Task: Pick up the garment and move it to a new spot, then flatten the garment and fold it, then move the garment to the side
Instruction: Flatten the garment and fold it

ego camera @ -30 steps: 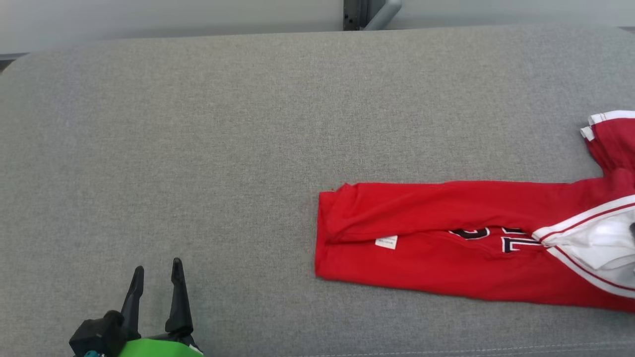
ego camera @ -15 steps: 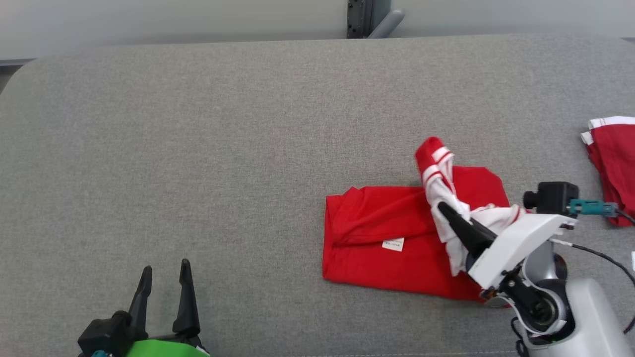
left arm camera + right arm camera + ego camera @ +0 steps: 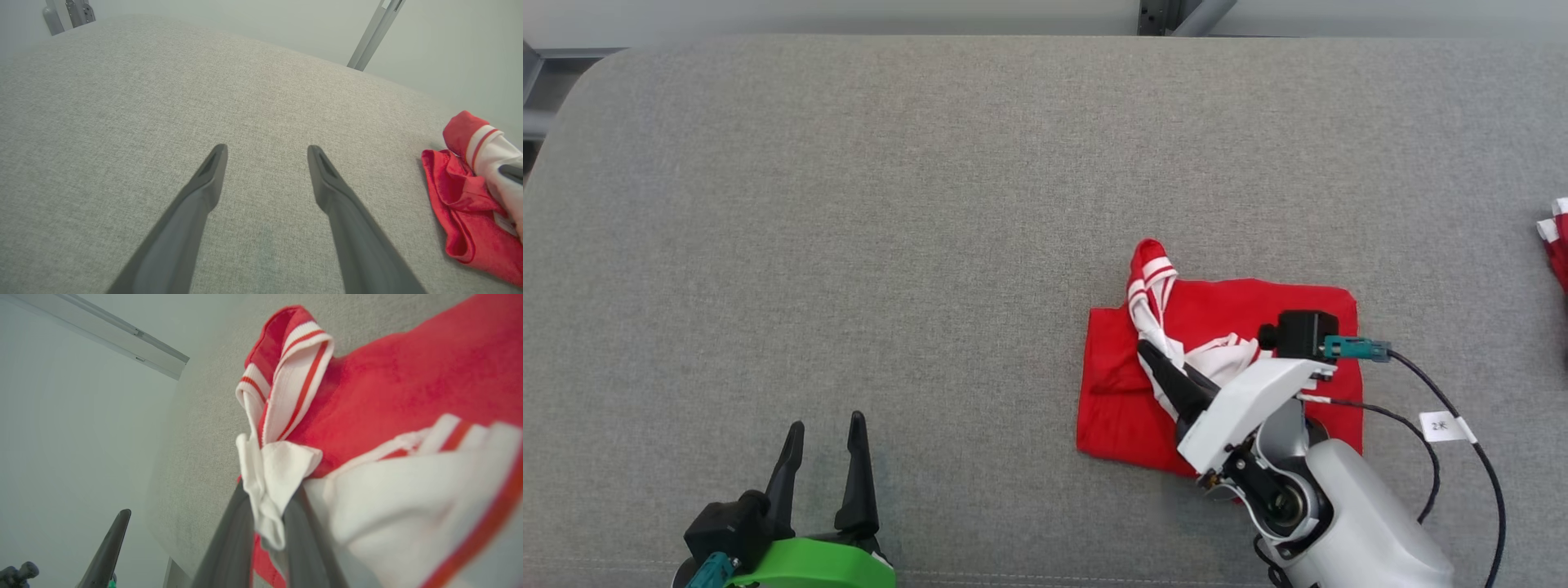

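Note:
The garment (image 3: pixel 1123 392) is a red jersey with white and red striped trim, lying half folded on the grey cushion at centre right. My right gripper (image 3: pixel 1147 353) is shut on its white trimmed end (image 3: pixel 269 473), holding that end lifted over the red body. A striped loop (image 3: pixel 1150 265) sticks up at the fold's far left. The garment's left edge (image 3: pixel 461 212) shows in the left wrist view at far right. My left gripper (image 3: pixel 823 426) stands open near the front left edge, well away from the garment, with nothing between its fingers (image 3: pixel 208 171).
A second red and white cloth (image 3: pixel 1556 245) pokes in at the far right edge. The grey cushion (image 3: pixel 849 204) stretches wide to the left and back. A cable with a white tag (image 3: pixel 1441 425) trails from my right wrist. A metal frame post (image 3: pixel 1176 12) stands behind.
My right gripper has carried the garment's trimmed end leftward over the body, shortening it into a compact fold. The head camera has shifted, so the whole scene has slid. The left gripper stays open.

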